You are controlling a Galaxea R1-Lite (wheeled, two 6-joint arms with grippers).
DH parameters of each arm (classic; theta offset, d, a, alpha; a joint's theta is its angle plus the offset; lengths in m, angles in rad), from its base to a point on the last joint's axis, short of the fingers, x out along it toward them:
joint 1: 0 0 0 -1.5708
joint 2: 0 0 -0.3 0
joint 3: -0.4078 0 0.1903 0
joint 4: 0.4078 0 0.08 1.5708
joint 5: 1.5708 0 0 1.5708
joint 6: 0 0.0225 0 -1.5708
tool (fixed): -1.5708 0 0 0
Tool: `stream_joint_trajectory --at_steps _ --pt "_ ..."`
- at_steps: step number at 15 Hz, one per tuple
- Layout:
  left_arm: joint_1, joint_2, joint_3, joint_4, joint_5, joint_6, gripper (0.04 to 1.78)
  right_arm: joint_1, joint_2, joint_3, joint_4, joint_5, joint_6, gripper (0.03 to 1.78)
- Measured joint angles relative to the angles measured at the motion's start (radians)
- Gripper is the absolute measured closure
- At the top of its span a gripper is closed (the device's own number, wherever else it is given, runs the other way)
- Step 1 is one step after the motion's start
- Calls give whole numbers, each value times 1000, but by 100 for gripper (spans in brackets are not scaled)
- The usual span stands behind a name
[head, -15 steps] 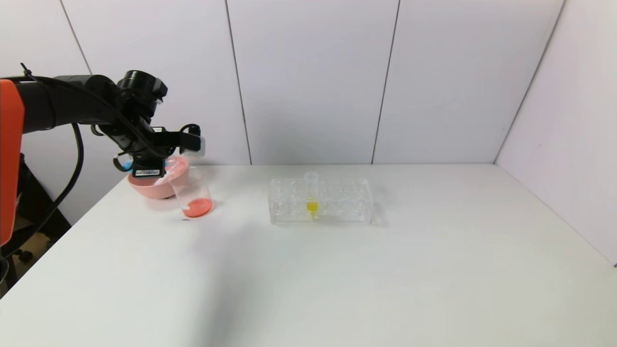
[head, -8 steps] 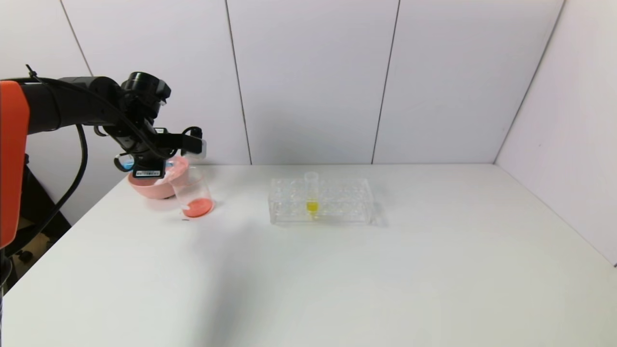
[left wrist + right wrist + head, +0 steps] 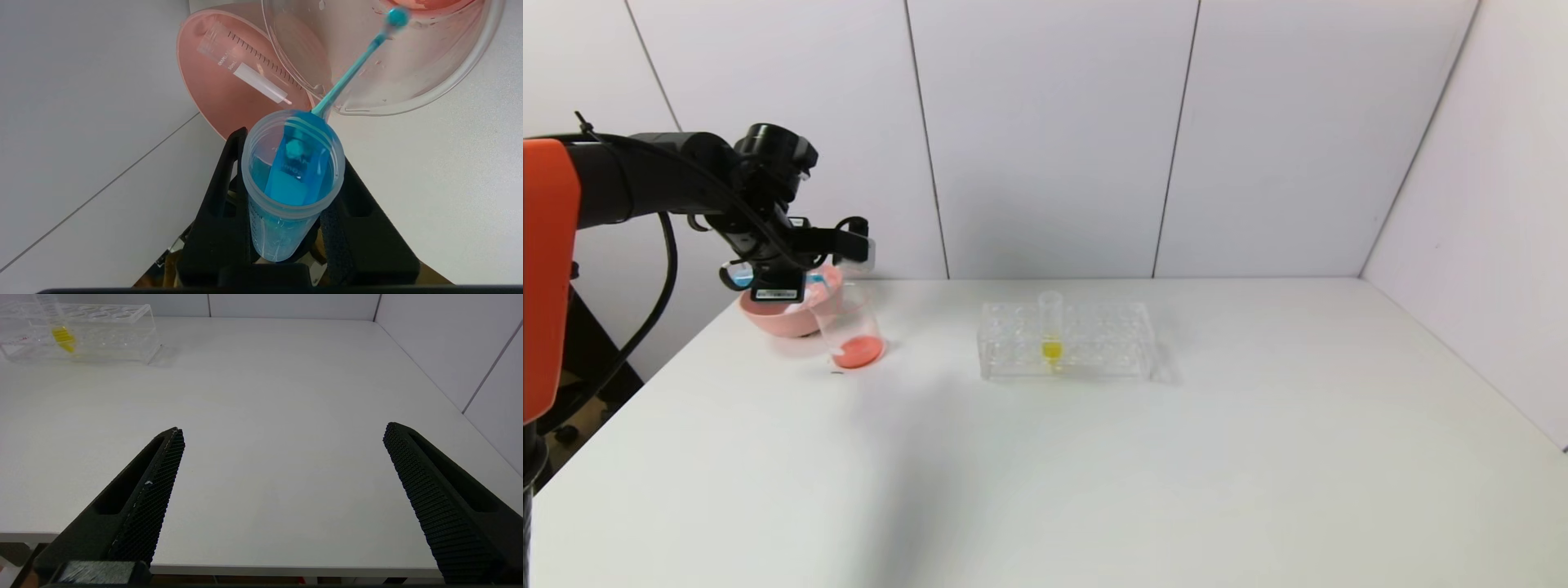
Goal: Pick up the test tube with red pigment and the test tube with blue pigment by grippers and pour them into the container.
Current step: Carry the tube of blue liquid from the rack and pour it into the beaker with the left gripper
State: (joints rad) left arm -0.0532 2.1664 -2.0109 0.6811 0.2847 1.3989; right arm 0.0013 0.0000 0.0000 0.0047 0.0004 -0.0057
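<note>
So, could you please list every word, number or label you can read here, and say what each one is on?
None can be read for certain.
Empty tube lying in the pink bowl: a scale of tick marks with a short line of print beside it, too blurred to read.
White label under the wrist of the left hand: too small to read.
Test tube with blue pigment held in that hand: faint marks on its wall, unreadable.
</note>
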Motion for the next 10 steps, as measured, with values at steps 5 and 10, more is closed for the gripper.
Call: stream_joint_trajectory --at_steps 5,10 --pt "-7 7 0 -9 44 13 132 0 0 0 0 0 0 4" --pt "-18 8 0 -13 77 16 132 0 0 0 0 1 0 4"
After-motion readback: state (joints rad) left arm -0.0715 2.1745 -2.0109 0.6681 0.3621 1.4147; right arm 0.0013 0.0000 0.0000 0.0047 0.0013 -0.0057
